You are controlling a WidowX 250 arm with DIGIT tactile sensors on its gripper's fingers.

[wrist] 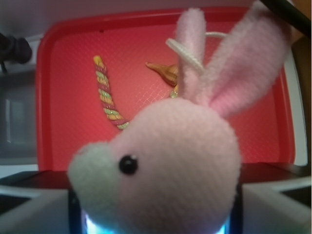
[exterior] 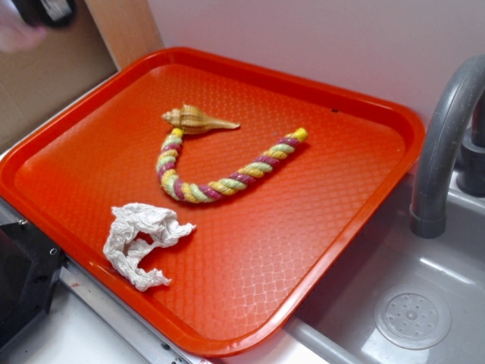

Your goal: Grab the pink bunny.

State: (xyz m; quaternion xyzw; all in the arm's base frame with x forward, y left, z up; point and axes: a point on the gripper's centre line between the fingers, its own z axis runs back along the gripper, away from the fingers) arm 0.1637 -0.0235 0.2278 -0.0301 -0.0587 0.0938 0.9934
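Filling the wrist view, the pink bunny (wrist: 170, 165) sits pressed between the jaws of my gripper (wrist: 156, 222), which I judge clamped on its body; its ears point toward 1 o'clock. It hangs high above the orange tray (exterior: 45, 163), so the grab looks done. Below lie a rope toy (exterior: 220, 182), a seashell (exterior: 193, 119) at its 11 o'clock end, and a paper wad (exterior: 144, 243) toward 7 o'clock.

Open tray (exterior: 356, 189) floor lay right of the rope (exterior: 227, 171); shell (exterior: 195, 119) and paper wad (exterior: 144, 241) obstructed the left; faucet (exterior: 447, 144) flanked the right edge.
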